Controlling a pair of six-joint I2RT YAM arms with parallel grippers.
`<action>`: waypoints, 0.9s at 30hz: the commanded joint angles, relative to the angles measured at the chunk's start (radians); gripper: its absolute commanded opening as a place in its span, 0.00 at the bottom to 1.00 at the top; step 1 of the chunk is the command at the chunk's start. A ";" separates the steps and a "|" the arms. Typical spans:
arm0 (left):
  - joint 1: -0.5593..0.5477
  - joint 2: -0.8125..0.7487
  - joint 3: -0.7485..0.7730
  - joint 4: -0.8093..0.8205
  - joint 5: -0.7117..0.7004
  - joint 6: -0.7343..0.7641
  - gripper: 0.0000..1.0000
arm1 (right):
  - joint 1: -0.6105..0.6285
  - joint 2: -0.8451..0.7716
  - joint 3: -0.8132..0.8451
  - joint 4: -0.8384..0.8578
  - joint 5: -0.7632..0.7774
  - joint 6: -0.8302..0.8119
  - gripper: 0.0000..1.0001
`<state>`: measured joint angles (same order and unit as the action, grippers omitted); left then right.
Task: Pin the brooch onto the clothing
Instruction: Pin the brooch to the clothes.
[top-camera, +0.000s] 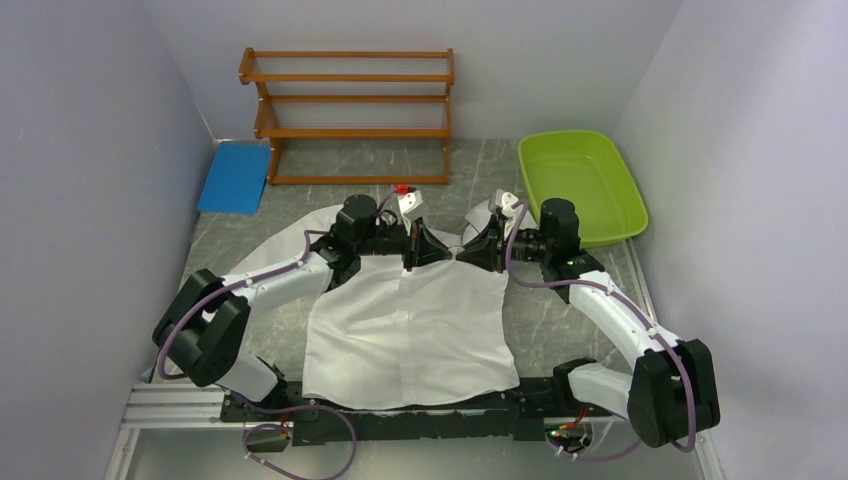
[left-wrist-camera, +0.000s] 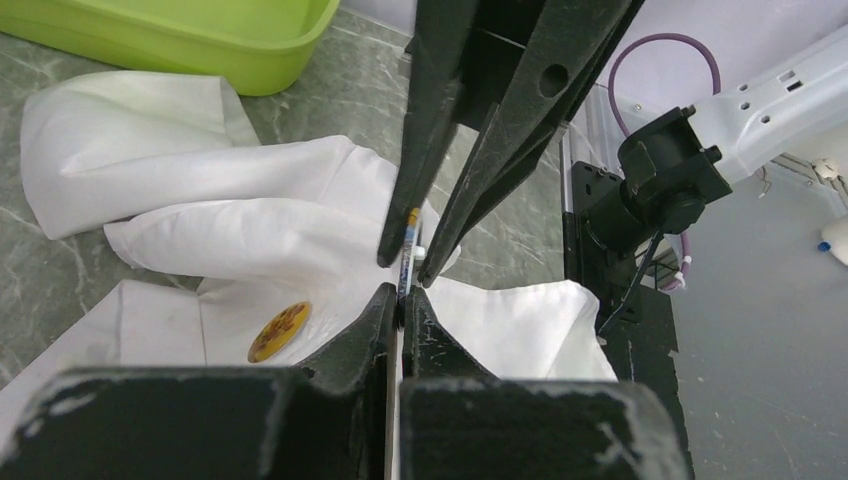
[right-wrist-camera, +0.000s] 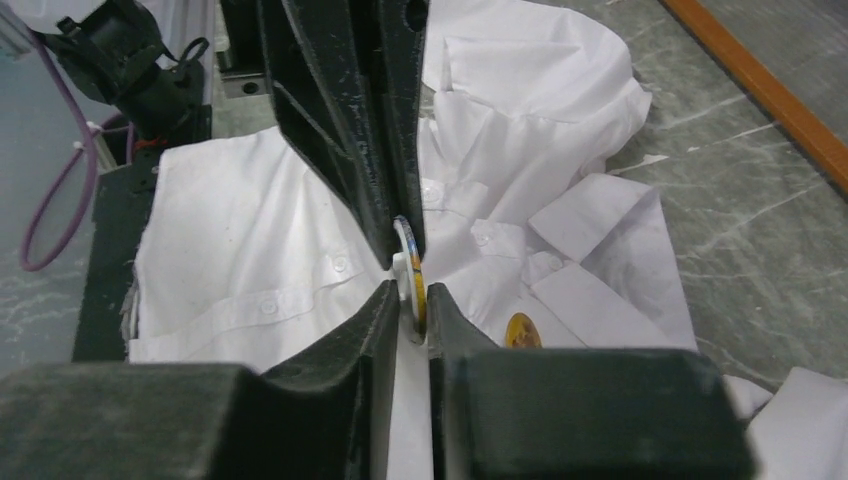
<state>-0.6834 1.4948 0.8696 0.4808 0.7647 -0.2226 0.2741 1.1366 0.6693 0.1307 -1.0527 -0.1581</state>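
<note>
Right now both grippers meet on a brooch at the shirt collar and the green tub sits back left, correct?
Not quite. The top view shows the green tub back right, not back left. The left gripper and right gripper do meet on the brooch at the shirt collar.

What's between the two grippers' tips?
An edge-on disc, the brooch, held by left gripper, right gripper straddling it, above the shirt; both wrist views.

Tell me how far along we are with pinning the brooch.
Done: the white shirt is spread out, and a yellow round badge lies near its collar, attachment unclear. In hand: the left gripper pinches and the right gripper straddles the brooch edge-on over the collar area. Left: fastening it into the fabric.
</note>
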 joint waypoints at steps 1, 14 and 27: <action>-0.014 -0.064 -0.001 0.032 0.045 -0.022 0.03 | -0.001 0.004 0.028 0.060 0.010 -0.016 0.29; -0.014 -0.058 0.021 0.022 0.058 -0.016 0.03 | 0.004 -0.035 -0.001 0.000 -0.045 -0.158 0.50; -0.013 -0.050 0.029 0.006 0.064 -0.004 0.03 | 0.008 0.007 0.052 -0.003 -0.081 -0.149 0.37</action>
<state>-0.6914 1.4685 0.8680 0.4664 0.7902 -0.2291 0.2756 1.1282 0.6575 0.1131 -1.0954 -0.2935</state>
